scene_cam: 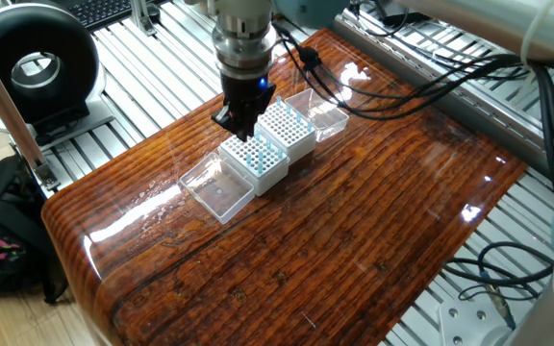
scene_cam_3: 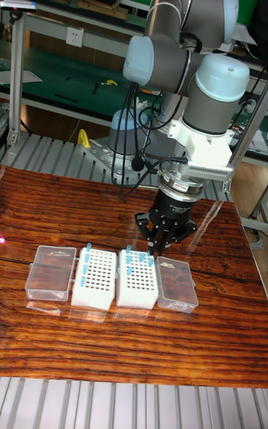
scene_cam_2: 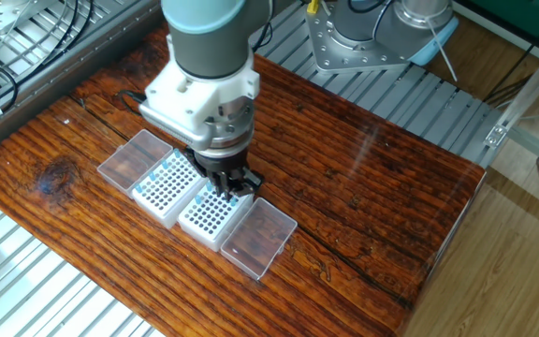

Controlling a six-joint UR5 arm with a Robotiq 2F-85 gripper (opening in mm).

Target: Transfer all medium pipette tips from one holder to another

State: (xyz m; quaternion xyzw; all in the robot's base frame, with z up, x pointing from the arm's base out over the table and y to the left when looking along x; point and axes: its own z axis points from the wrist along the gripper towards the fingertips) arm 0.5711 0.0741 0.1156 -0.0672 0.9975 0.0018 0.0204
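Note:
Two white grid holders stand side by side on the wooden table. One holder (scene_cam_3: 136, 284) (scene_cam_2: 206, 220) (scene_cam: 258, 165) carries several light-blue medium pipette tips (scene_cam_3: 141, 257) along its back rows. The other holder (scene_cam_3: 93, 280) (scene_cam_2: 164, 187) (scene_cam: 289, 128) has a few tips (scene_cam_3: 83, 258) down one side column. My gripper (scene_cam_3: 158, 247) (scene_cam_2: 231, 190) (scene_cam: 240, 132) points straight down over the back corner of the first holder. Its fingers are pinched together, with a blue tip at their ends just above the grid.
A clear hinged lid lies open on the outer side of each holder (scene_cam_3: 50, 272) (scene_cam_3: 177, 284). Black cables (scene_cam: 373, 96) trail from the arm across the far table edge. Aluminium rails surround the table, and a black ring-shaped device (scene_cam: 32, 67) stands beyond one corner.

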